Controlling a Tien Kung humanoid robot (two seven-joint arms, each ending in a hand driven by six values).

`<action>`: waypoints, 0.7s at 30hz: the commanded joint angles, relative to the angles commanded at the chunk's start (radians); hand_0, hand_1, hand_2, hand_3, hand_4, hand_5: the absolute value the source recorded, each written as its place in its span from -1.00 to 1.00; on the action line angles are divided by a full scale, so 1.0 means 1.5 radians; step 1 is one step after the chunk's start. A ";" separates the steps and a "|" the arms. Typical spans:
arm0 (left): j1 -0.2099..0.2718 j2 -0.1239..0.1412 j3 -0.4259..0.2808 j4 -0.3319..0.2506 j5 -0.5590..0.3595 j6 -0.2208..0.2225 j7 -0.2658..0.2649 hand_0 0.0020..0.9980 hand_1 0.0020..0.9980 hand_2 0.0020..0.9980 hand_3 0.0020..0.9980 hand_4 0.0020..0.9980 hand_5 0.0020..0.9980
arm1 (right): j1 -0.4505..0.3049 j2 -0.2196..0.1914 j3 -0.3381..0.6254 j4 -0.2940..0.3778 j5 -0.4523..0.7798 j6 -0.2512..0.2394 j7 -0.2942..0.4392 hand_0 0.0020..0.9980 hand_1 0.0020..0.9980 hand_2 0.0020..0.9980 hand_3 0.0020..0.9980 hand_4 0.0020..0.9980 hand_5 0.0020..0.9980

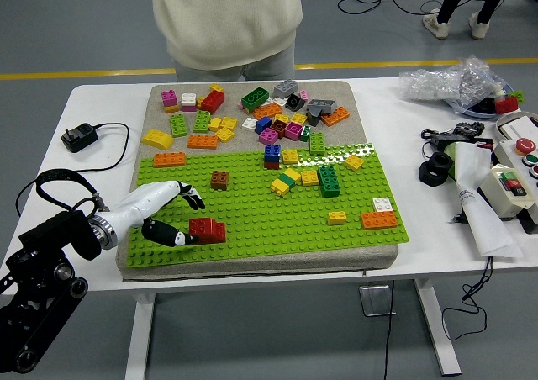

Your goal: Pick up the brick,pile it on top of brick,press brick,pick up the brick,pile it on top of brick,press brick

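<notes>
The left hand (pixel 168 216) lies at 8 o'clock on the green baseplate (pixel 277 208), fingers (pixel 192 197) spread, thumb tip touching the red brick (pixel 207 229), gripping nothing.

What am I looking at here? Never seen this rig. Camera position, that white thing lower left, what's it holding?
One view, from a camera high on a humanoid robot, looking down over a white table. The white thing is the robot's left hand on a black arm. Its fingers are spread around the left end of a red brick that sits on a green studded baseplate; I cannot tell whether they touch it. The right hand is out of view. Loose coloured bricks lie at the far end. A person stands across the table.
</notes>
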 joint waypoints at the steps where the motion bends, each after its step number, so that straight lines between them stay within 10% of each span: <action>1: 0.001 0.001 -0.004 -0.005 0.001 0.001 0.000 0.68 0.58 0.33 0.25 0.82 -0.65 | 0.000 0.000 0.000 0.000 0.000 0.000 0.000 0.53 0.36 0.45 0.49 1.00 0.38; 5: 0.008 0.008 -0.012 -0.027 0.002 0.005 0.004 0.68 0.58 0.33 0.25 0.82 -0.65 | 0.000 -0.001 0.000 0.000 0.001 0.000 0.000 0.53 0.36 0.45 0.49 1.00 0.38; 6: 0.010 0.010 -0.012 -0.033 0.002 0.004 0.005 0.97 0.80 0.54 0.24 1.00 -0.13 | 0.000 -0.001 0.000 0.000 0.001 0.000 0.000 0.53 0.36 0.45 0.49 1.00 0.38; 21: 0.046 0.032 -0.003 -0.079 0.045 -0.012 0.013 1.00 1.00 0.79 0.25 1.00 0.22 | 0.001 -0.002 0.001 0.000 0.005 -0.001 0.000 0.52 0.36 0.45 0.49 1.00 0.38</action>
